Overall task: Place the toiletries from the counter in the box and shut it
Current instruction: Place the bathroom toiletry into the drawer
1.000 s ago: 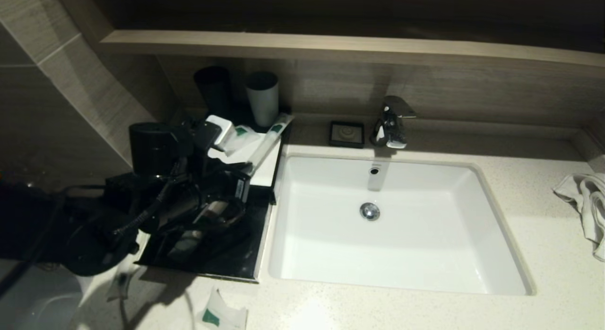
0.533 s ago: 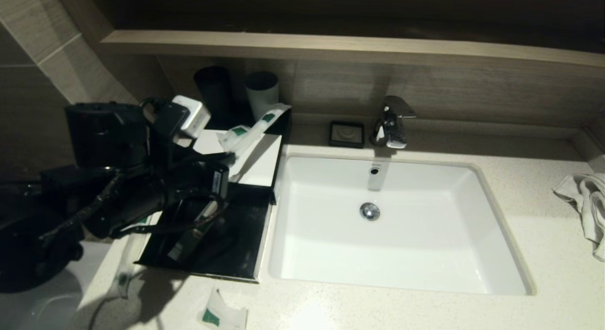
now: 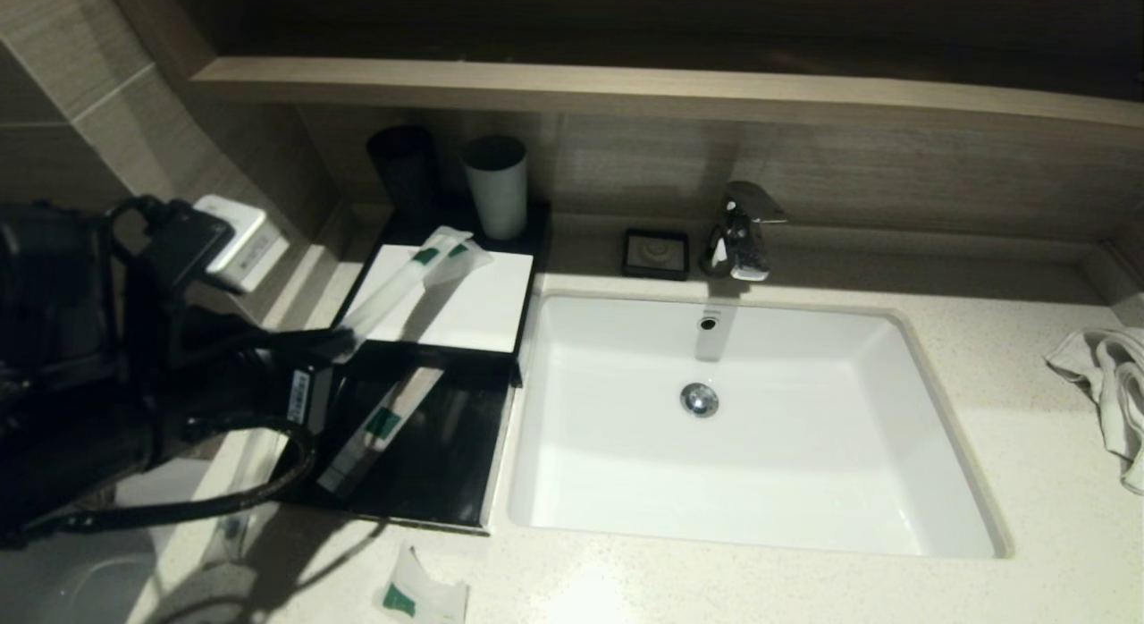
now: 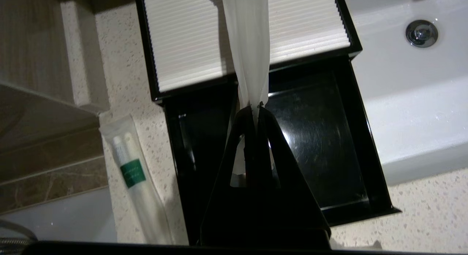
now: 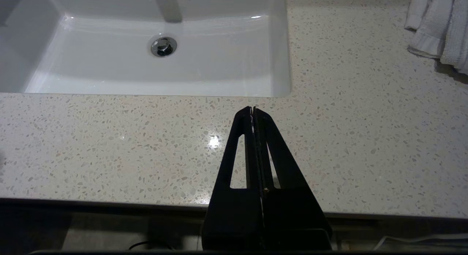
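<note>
- The green labels on the packets carry small print that is too fine to read.
- The left claw [image 4: 255,108] is pinched on the end of a long translucent packet [image 3: 393,289], which slants from the claw over the box's white top panel [image 3: 465,307]; its green label sits near the far end, beside a second green-labelled packet [image 3: 460,259] whose shape cannot be made out.
- The box [image 3: 407,231] lies left of the sink [image 3: 751,427], its drawer edge just beside the basin rim. Its black drawer [image 3: 447,463] is pulled out toward the robot.
- One slim tube packet [image 3: 380,427] lies diagonally inside the drawer, with bare black floor to its right.
- Another slim tube packet [image 4: 133,174] lies on the desk [image 3: 1028,517], along the drawer's outer side near the wall.
- A small sachet [image 3: 416,593] rests on the desk at its front edge, before the drawer.
- The right claw [image 5: 253,109] is pressed together, held above bare desk in front of the sink.
- Behind the box stand a black cup [image 3: 402,168] and a grey cup [image 3: 496,186]; a white towel [image 3: 1108,392] lies far right.
</note>
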